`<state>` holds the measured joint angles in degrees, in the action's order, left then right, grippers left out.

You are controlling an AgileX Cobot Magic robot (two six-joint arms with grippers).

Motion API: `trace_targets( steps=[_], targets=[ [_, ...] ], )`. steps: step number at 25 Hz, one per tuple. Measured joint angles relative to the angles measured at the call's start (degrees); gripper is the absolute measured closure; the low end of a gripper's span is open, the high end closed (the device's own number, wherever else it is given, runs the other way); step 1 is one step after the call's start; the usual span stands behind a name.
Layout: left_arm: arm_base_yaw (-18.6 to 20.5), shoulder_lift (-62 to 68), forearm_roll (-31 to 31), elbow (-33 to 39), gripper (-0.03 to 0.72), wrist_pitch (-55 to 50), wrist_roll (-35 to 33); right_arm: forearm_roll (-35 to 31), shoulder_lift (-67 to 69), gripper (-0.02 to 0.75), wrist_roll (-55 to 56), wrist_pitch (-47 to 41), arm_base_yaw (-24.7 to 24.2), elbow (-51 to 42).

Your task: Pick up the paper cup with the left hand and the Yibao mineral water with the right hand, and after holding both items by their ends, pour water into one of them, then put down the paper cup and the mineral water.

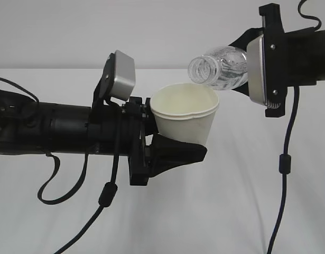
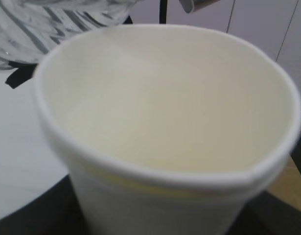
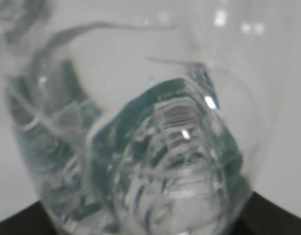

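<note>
The white paper cup [image 1: 184,119] hangs above the table, upright and slightly tilted, with my left gripper [image 1: 170,142] shut on its lower part. In the left wrist view the cup [image 2: 165,122] fills the frame, its cream inside bare. The Yibao mineral water [image 1: 219,65] is a clear ribbed bottle lying almost level, its capless mouth just above the cup's far rim. My right gripper [image 1: 241,66] is shut on the bottle's rear part. The right wrist view shows only the bottle [image 3: 140,161] from close up, with dark greenish patches showing through. No stream of water shows.
A white tabletop [image 1: 231,211] lies under both arms, with a pale wall behind. Black cables [image 1: 284,174] hang from each arm toward the table. The edge of a wooden surface [image 2: 287,183] shows at the right of the left wrist view.
</note>
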<state>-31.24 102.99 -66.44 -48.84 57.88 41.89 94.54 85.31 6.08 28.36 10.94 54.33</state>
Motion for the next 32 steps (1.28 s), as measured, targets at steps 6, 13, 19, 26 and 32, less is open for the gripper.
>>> trace_targets(
  steps=[6, 13, 19, 26, 32],
  targets=[
    [0.0, 0.0, 0.0, 0.0, 0.22, 0.0, 0.0, 0.0, 0.0, 0.321, -1.2, 0.0, 0.0, 0.6],
    [0.0, 0.0, 0.0, 0.0, 0.22, -0.1, 0.0, 0.1, 0.1, 0.321, -2.5, -0.1, 0.0, 0.9],
    [0.0, 0.0, 0.0, 0.0, 0.221, -0.2, 0.0, 0.1, 0.1, 0.321, -2.9, -0.5, 0.0, 0.9],
    [0.0, 0.0, 0.0, 0.0, 0.222, -0.6, 0.1, 0.1, 0.1, 0.321, -4.2, -0.5, 0.0, 1.1],
    [0.0, 0.0, 0.0, 0.0, 0.222, -1.0, 0.1, 0.1, 0.1, 0.321, -4.6, -0.6, 0.0, 1.7]
  ],
)
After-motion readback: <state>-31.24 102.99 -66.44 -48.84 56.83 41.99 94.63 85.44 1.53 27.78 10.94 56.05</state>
